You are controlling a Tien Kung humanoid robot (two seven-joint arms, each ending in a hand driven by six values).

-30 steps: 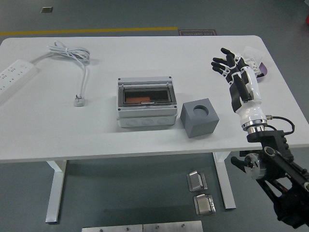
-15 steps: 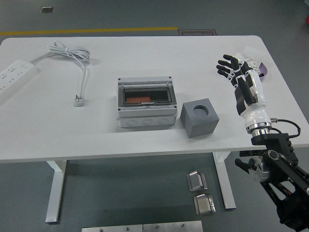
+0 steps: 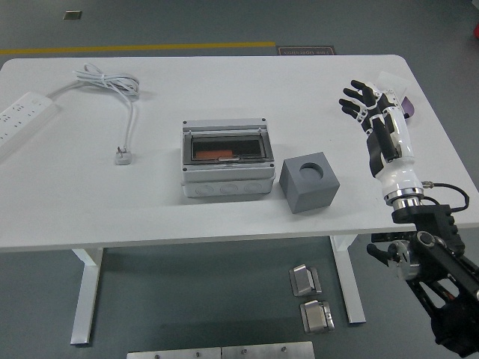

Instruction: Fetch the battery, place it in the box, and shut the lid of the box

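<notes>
One right hand [image 3: 364,101] hovers with fingers spread, empty, near a purple-and-white item [image 3: 403,107], possibly the battery. An orange shape shows through the junction box [image 3: 227,158] lid. Likely stiff, light; grip its sides.

Bare worktop [image 3: 224,86] lies between the right hand [image 3: 364,101] and the grey junction box [image 3: 226,158]. A grey cube [image 3: 308,181] stands just right of the box, blocking a low sideways approach.
</notes>
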